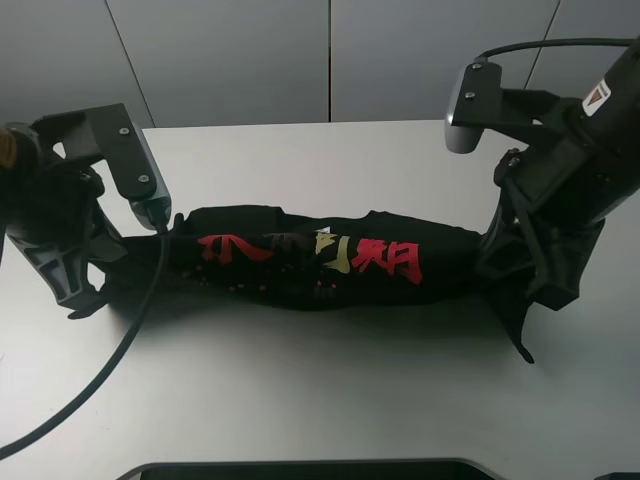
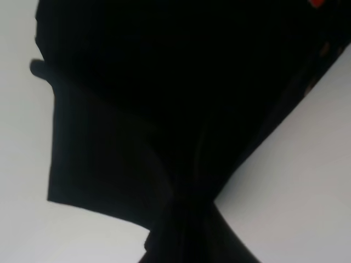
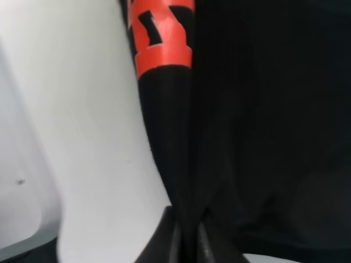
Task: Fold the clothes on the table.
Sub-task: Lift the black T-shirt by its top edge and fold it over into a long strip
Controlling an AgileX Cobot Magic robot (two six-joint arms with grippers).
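Exterior high view: the black T-shirt (image 1: 320, 262) hangs bunched into a long, narrow roll above the middle of the white tabletop (image 1: 320, 385), running from 9 o'clock to 3 o'clock. Red and yellow printed characters (image 1: 390, 258) face up along its length, with small dots below them. The left end effector (image 1: 104, 240) meets the roll at its 9 o'clock end and the right end effector (image 1: 488, 258) at its 3 o'clock end. The cloth is drawn out between the two. A black cable (image 1: 110, 350) trails from the left arm toward 7 o'clock over the tabletop. Left wrist view: black cloth of the T-shirt (image 2: 164, 82) fills most of the frame and narrows to a tight gathered neck at the left end effector (image 2: 189, 246), which reads as closed on the cloth. The fingers merge with the dark fabric and cannot be made out separately. A sleeve-like flap hangs down beside the neck. Right wrist view: the right end effector (image 3: 187, 244) is closed on a folded ridge of the T-shirt (image 3: 263, 109), with the dark fingers (image 3: 162, 244) pressed against either side of the ridge. A red printed character (image 3: 162, 38) sits farther along that ridge, and the white tabletop (image 3: 82, 137) shows to one side.
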